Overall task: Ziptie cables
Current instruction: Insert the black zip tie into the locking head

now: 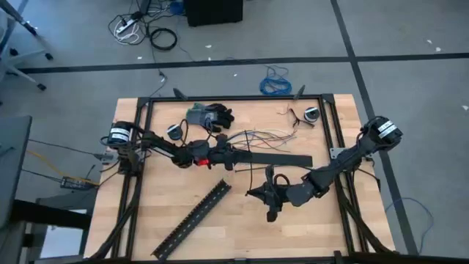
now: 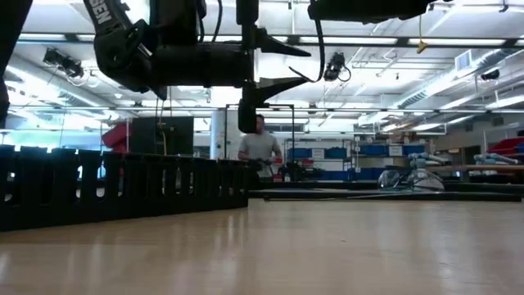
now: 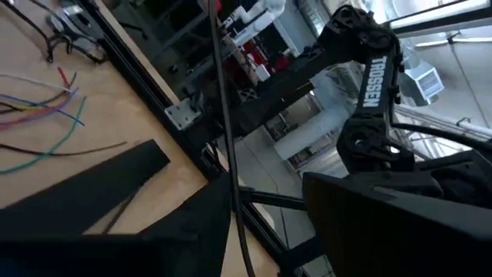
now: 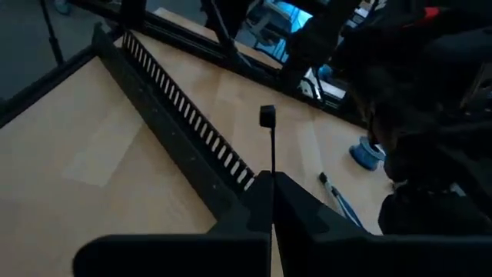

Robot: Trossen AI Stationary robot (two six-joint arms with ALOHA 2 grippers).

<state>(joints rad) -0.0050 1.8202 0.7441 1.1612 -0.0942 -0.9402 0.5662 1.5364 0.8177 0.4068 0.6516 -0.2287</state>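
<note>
The cables (image 1: 256, 136), thin coloured wires, lie loose on the far middle of the table and also show in the left wrist view (image 3: 46, 108). A flat black strip (image 1: 282, 159) lies just near of them. My right gripper (image 4: 270, 185) is shut on a thin black zip tie (image 4: 272, 150), near the table's middle (image 1: 265, 193). My left gripper (image 2: 291, 65) stands open above the table, pointing toward the right edge, at the flat strip's left end (image 1: 236, 160). In the left wrist view the tie's strap (image 3: 227, 154) crosses the gap between the left fingers. I cannot tell whether it touches them. My right gripper pinches the zip tie's strap (image 4: 272, 175) between its two shut fingers, which point slanting down. The strap runs on along the fingers and out past their free ends. It reaches across toward the left gripper, with its square head (image 4: 267, 116) out ahead of the finger tips, clear of the table (image 2: 248, 119).
A long slotted black strip (image 1: 194, 216) lies slanting at the near left. A black glove (image 1: 214, 114) and a tape roll (image 1: 311, 114) lie along the far edge. A blue coiled cable (image 1: 277, 84) is on the floor beyond. A person (image 2: 260, 146) stands far behind the table.
</note>
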